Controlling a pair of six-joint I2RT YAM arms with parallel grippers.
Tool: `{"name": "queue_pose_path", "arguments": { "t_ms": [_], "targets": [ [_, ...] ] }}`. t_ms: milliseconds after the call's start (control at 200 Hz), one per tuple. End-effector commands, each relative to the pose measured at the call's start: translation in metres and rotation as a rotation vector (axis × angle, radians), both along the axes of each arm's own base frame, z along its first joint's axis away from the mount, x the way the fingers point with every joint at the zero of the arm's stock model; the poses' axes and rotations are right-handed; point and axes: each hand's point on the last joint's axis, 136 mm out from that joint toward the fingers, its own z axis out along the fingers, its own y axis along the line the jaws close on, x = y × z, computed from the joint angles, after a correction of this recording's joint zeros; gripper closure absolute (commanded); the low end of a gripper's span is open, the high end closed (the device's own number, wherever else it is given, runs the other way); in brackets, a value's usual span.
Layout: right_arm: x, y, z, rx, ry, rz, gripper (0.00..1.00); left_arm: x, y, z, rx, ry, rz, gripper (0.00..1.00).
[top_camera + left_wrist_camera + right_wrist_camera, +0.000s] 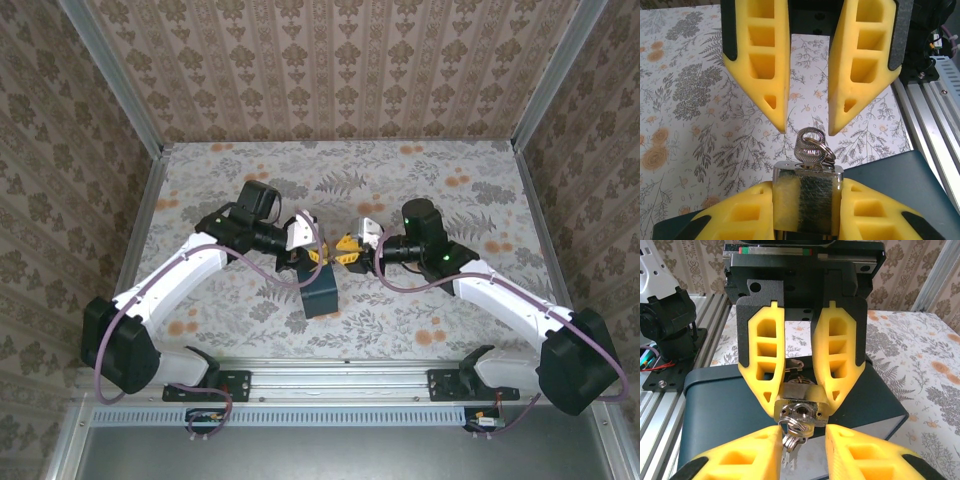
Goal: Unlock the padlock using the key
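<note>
In the overhead view, the dark blue tin point(322, 295) sits near the middle of the bench. Above the tin, the left tool point(807, 190) clamps the padlock point(807, 205) by its sides. The key point(809, 145) sticks out of the padlock's end with its ring. The right tool point(807, 129) is parted, its fingers flanking the key head and not closed on it. Beyond both tools, open patterned bench point(420, 180) runs to the papered walls.
</note>
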Motion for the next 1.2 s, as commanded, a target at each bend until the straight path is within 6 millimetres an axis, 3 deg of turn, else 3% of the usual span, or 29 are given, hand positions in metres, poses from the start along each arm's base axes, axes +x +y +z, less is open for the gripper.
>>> {"name": "queue_pose_path", "arguments": {
  "t_ms": [0,985,1115,1195],
  "targets": [
    [0.0002,0.0037,0.0094,-0.002,-0.032,0.013,0.70,-0.0009,-0.0048,0.0234,-0.063,-0.006,-0.027,0.99],
    [-0.0030,0.0129,0.0031,-0.026,0.004,0.046,0.83,0.0000,-0.0096,0.0288,-0.094,0.007,-0.035,1.00],
    [0.0017,0.0133,0.0034,-0.025,0.021,0.018,0.98,0.0025,-0.0097,0.0273,-0.088,0.002,-0.024,1.00],
    [0.0004,0.0134,0.0020,-0.033,0.060,0.018,1.00,0.0089,-0.0091,0.0257,-0.077,-0.023,0.004,1.00]
  ]
}}
